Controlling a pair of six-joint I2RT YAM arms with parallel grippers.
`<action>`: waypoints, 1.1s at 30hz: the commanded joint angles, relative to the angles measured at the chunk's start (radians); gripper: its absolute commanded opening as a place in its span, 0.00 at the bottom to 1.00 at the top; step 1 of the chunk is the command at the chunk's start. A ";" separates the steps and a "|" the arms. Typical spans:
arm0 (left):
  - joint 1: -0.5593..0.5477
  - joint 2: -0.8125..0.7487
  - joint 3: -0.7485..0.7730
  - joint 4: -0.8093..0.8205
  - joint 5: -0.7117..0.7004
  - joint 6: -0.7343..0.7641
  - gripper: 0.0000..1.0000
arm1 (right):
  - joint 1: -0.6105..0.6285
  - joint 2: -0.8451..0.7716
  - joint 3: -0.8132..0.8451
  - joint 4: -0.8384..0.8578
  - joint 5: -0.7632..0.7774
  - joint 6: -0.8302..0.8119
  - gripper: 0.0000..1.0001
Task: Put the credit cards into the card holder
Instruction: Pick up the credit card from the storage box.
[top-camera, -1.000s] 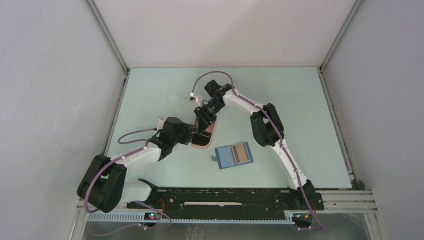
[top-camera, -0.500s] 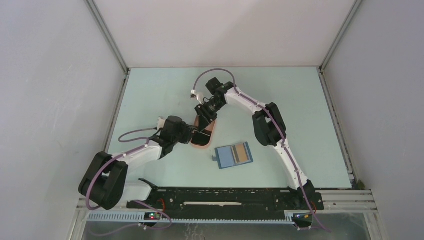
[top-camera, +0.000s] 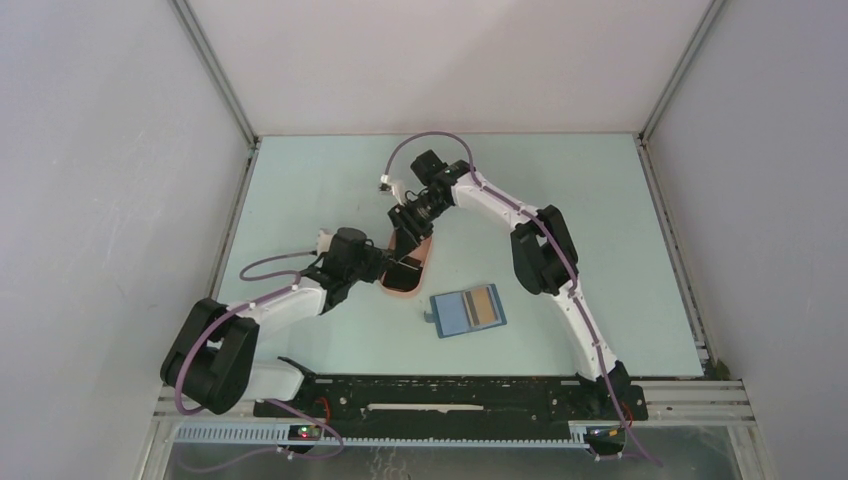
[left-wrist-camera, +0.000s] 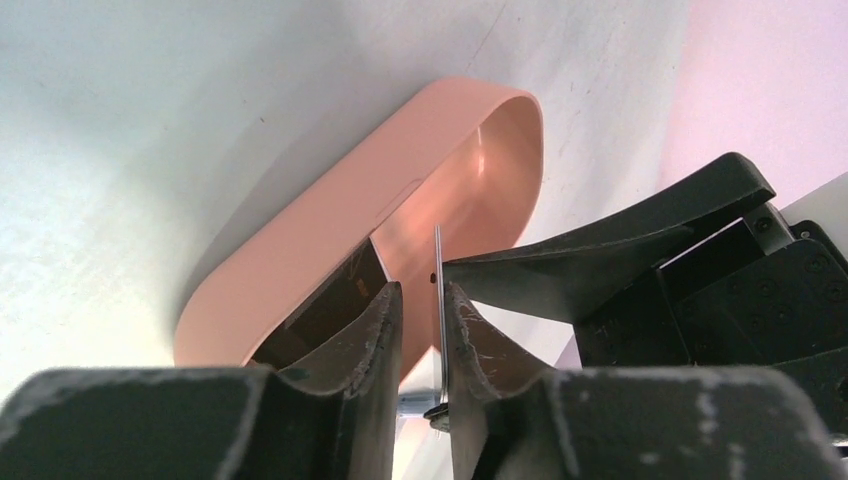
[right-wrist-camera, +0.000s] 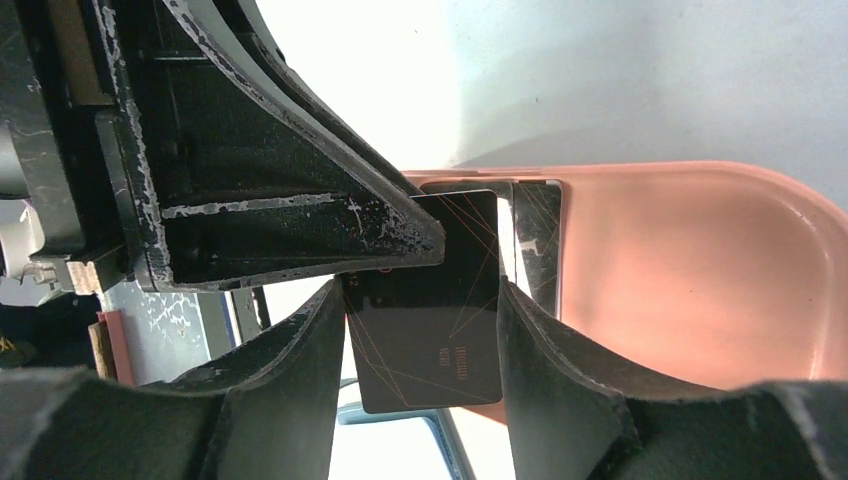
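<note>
Nearest the arm bases, low and just right of centre in the top view, the blue card holder is lying open on the pale bench. A tan-orange card is sitting in its right-hand side. Just up and left of it, the pink tray is resting on the bench. The left hand is reaching over the tray from the left. Its jaws are standing narrowly apart on either side of a black card seen edge-on, with a gap showing beside the card. The right hand, reaching down from upper centre, is gripping that card by its two long edges over the tray. A second dark card is lying inside the tray.
</note>
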 joint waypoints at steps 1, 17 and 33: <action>-0.007 0.002 0.052 0.054 0.025 0.004 0.21 | 0.015 -0.090 -0.025 0.040 0.015 0.037 0.43; 0.014 -0.076 -0.035 0.163 0.037 0.326 0.00 | -0.006 -0.281 -0.098 -0.158 0.096 -0.257 0.87; 0.032 -0.499 -0.090 0.211 0.253 1.140 0.00 | -0.137 -0.451 -0.114 -0.015 0.056 -0.260 0.91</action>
